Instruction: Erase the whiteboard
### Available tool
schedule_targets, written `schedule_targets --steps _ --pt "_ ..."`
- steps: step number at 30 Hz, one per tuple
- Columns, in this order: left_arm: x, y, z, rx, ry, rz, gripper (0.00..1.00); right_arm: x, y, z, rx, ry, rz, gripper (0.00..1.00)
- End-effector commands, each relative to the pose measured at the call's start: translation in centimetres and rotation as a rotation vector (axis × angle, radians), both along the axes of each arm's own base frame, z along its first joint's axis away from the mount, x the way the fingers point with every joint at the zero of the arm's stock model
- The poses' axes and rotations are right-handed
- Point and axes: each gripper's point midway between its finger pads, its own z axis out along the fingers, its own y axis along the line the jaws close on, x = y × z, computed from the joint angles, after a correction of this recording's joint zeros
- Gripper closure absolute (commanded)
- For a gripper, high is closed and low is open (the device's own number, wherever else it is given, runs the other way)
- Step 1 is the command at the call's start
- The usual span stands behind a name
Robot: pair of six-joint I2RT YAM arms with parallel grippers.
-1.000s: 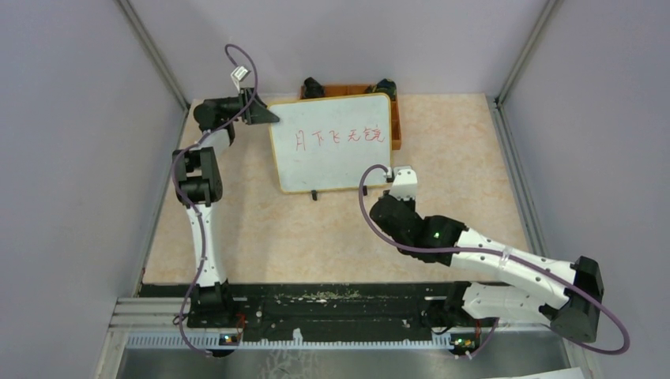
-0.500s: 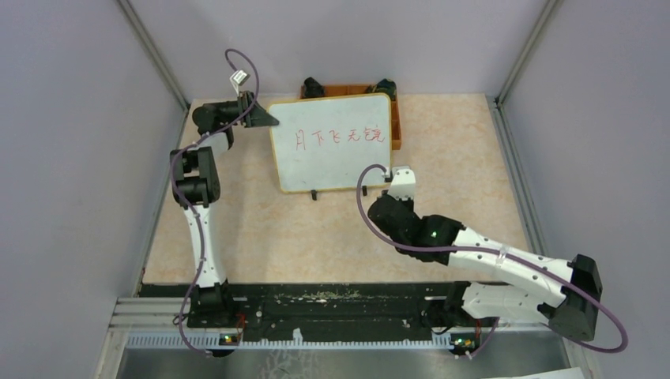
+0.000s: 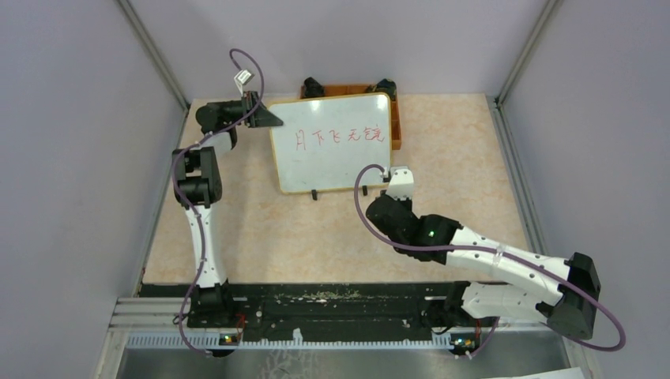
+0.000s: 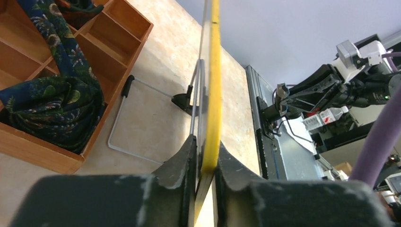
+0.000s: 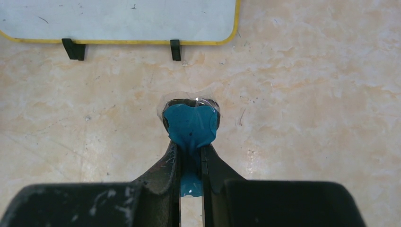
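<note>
The whiteboard [image 3: 332, 162] stands propped on the table, with a yellow frame and red characters [image 3: 338, 136] across its upper part. My left gripper [image 3: 272, 120] is shut on the board's left edge, and the left wrist view shows the yellow rim [image 4: 213, 71] pinched between both fingers of that gripper [image 4: 206, 161]. My right gripper [image 3: 393, 178] hovers near the board's lower right corner, shut on a blue eraser pad [image 5: 191, 124]. In the right wrist view the whiteboard [image 5: 118, 19] and its two black feet [image 5: 175, 49] lie just ahead of the gripper [image 5: 190, 153].
An orange wooden tray [image 3: 396, 126] stands behind the board, and a dark patterned cloth [image 4: 52, 99] lies in its compartments [image 4: 124, 29]. A wire stand [image 4: 142, 118] props the board from behind. Grey walls close in on the left, back and right.
My left gripper's fingers have closed onto the whiteboard's left edge. The right arm has drifted slightly left with the blue pad still held.
</note>
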Motion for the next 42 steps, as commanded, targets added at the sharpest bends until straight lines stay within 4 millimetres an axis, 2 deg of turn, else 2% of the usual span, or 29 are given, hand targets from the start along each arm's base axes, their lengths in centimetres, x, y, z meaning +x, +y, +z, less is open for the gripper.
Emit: schedule_targets --steps 1,3,9,16,20,24,33,38,42 --pt "-2.3 0.5 -0.1 0.160 -0.290 -0.083 0.90 0.4 0.5 2.2 0.072 -0.047 -0.009 1.00" --pt "-2.3 0.5 -0.2 0.162 -0.290 -0.085 0.99 0.5 0.4 2.2 0.070 -0.053 -0.018 1.00" --pt "-2.5 0.5 -0.4 0.168 -0.282 -0.089 1.00 1.8 0.0 3.6 0.039 -0.108 -0.050 1.00" --pt "-2.9 0.6 -0.7 0.179 -0.291 -0.098 1.00 5.4 -0.9 6.2 0.053 -0.198 -0.104 1.00" --pt "-3.5 0.7 -0.9 0.184 -0.301 -0.107 1.00 7.7 -0.6 7.3 0.111 -0.239 -0.083 1.00" --pt "-4.4 0.7 -1.3 0.201 -0.325 -0.127 1.00 9.1 0.0 7.4 0.118 -0.231 -0.072 1.00" --pt "-5.3 0.9 -2.1 0.223 -0.363 -0.154 1.00 10.4 1.9 6.1 0.106 -0.210 -0.038 1.00" --pt "-5.2 0.9 -2.3 0.223 -0.369 -0.156 1.00 11.4 2.0 5.8 0.087 -0.227 -0.038 1.00" --pt "-5.2 0.9 -2.6 0.223 -0.369 -0.159 1.00 13.3 1.2 5.4 0.047 -0.259 -0.061 1.00"
